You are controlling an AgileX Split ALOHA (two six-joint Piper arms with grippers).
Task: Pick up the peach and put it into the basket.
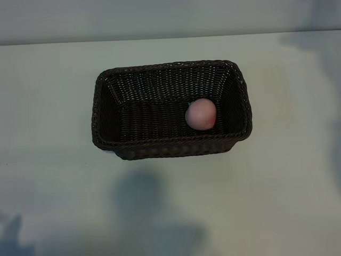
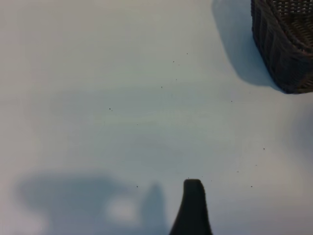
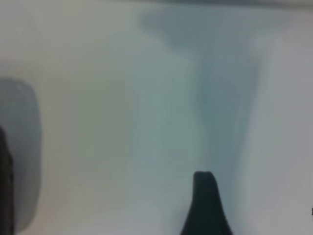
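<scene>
The peach (image 1: 201, 114), pale pink with a redder underside, lies inside the dark brown wicker basket (image 1: 109, 106), against its right end wall. Neither arm appears in the exterior view. In the left wrist view my left gripper (image 2: 98, 215) hangs over bare table, with one dark finger (image 2: 193, 208) showing and nothing beside it; a corner of the basket (image 2: 286, 46) sits well ahead of it. My right gripper (image 3: 103, 196) is open over bare table, its fingers (image 3: 205, 205) wide apart and empty. The peach is not seen in either wrist view.
The basket stands near the middle of a pale tabletop (image 1: 277, 192). Soft arm shadows fall on the table's near side (image 1: 144, 213) and at the far right (image 1: 325, 58). The table's far edge (image 1: 170, 37) runs behind the basket.
</scene>
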